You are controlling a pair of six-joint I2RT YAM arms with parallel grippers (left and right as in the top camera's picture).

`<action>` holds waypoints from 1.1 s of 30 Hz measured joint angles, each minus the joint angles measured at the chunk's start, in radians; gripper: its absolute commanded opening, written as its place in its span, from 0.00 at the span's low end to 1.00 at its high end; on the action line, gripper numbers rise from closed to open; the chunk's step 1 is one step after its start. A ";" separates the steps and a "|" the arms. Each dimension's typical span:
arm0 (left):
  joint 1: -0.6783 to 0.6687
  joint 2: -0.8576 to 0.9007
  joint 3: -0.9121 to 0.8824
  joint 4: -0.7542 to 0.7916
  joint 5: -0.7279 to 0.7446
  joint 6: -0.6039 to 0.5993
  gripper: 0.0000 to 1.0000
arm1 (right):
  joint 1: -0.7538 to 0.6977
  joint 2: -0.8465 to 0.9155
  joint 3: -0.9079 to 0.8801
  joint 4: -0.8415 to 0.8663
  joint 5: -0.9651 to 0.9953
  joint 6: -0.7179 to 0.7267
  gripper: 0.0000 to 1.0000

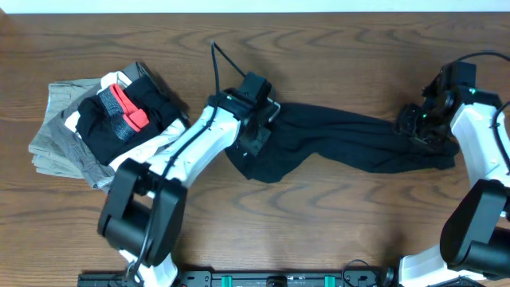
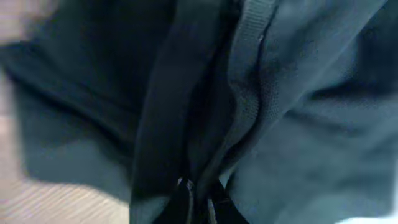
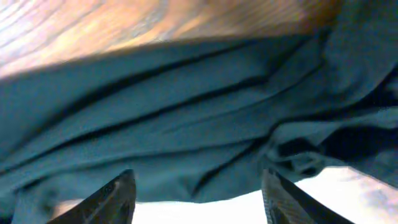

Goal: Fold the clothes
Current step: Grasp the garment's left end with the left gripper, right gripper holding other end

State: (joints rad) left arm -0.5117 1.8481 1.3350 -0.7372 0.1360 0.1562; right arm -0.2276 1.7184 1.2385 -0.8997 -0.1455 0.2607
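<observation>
On the brown wood-grain table (image 1: 319, 64), black clothes (image 1: 335, 135) between left hand (image 2: 198, 202) clenched on them and right hand (image 3: 198, 179) spread wide

clothes (image 1: 343, 131): matt soft black cloth, fine knit | table (image 1: 335, 48): smooth grained wood

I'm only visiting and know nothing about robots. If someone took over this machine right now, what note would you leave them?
Left pincer: shut on a fold of the black T-shirt, near its left end.
Right pincer: open, close over the shirt's right end, gripping nothing.
Shirt: bunched into a long crumpled strip across the table, between the two arms.
Done: no fold visible yet.
Left: spread it flat, then fold it. The pile of folded garments sits at far left.
</observation>
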 measured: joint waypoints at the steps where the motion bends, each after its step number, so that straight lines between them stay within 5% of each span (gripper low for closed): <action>1: 0.000 -0.024 0.016 -0.012 -0.012 0.000 0.06 | -0.003 0.000 -0.016 0.021 0.008 0.006 0.61; 10: 0.000 -0.330 0.093 -0.034 -0.044 -0.002 0.06 | -0.061 0.000 -0.138 0.128 0.034 0.043 0.66; 17: 0.000 -0.344 0.092 -0.049 -0.049 -0.002 0.06 | -0.061 0.000 -0.232 0.246 0.014 0.045 0.38; 19: 0.000 -0.344 0.092 -0.053 -0.051 -0.002 0.06 | -0.061 0.000 -0.232 0.261 -0.017 0.046 0.56; 21: 0.000 -0.345 0.092 -0.056 -0.055 -0.002 0.06 | -0.065 0.000 -0.232 0.264 -0.064 0.033 0.62; 33: 0.000 -0.511 0.093 -0.052 -0.062 -0.002 0.06 | -0.164 -0.074 -0.191 0.319 -0.277 0.007 0.69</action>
State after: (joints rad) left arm -0.5117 1.3369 1.4277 -0.7891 0.0742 0.1543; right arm -0.3912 1.6444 1.0473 -0.5808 -0.4221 0.2680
